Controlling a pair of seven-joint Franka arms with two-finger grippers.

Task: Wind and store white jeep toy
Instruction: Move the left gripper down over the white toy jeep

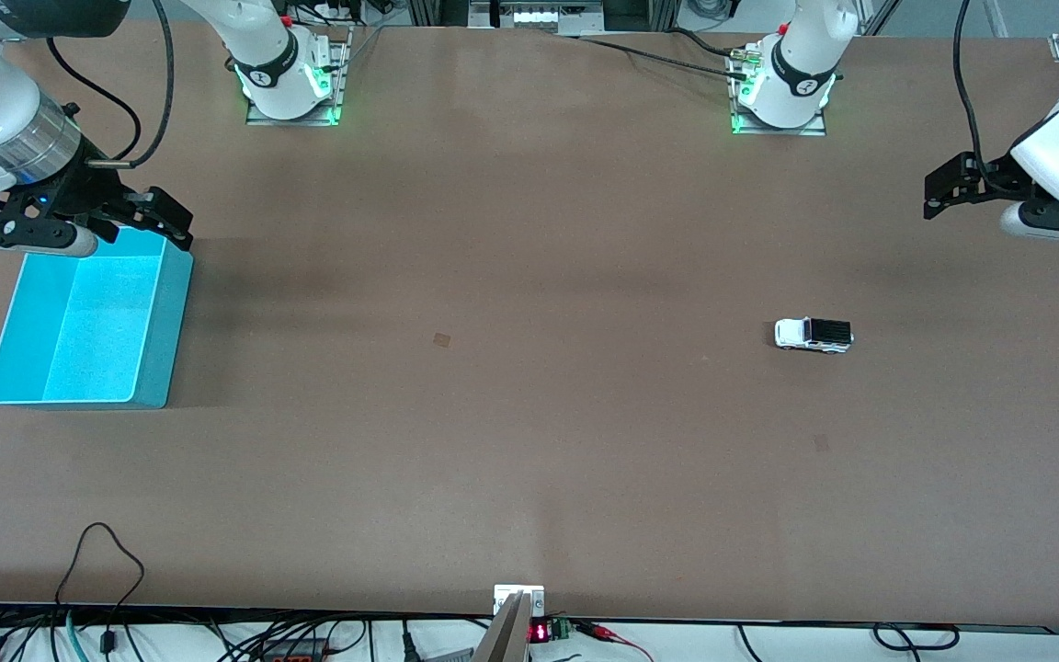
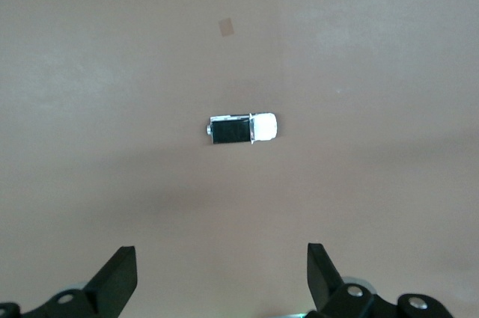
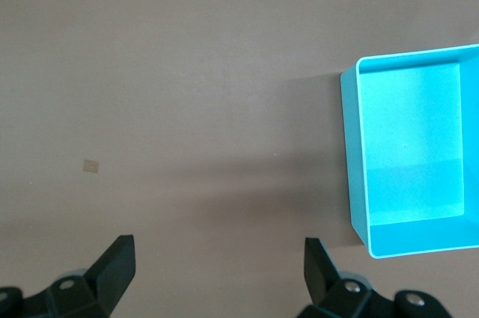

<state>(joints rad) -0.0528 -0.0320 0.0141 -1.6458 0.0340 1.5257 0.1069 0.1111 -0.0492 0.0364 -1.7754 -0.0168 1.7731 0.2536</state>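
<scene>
While both arms hang raised, the white jeep toy (image 1: 813,335) sits untouched.

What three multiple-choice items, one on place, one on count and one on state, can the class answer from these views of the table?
1. Where does the tiny boxy white toy jeep with a black roof stand?
A. In the bin
B. On the bare table toward the left arm's end
C. In a tool

2. How many things lie in the rectangular turquoise plastic bin?
A. None
B. One
C. Two

3. How are the left tool and right tool?
A. Both shut
B. One holds the jeep
C. Both open, holding nothing

Answers: 1 B, the jeep sits alone on the tabletop; 2 A, the bin's floor is bare; 3 C, each wrist view shows spread fingers.
</scene>
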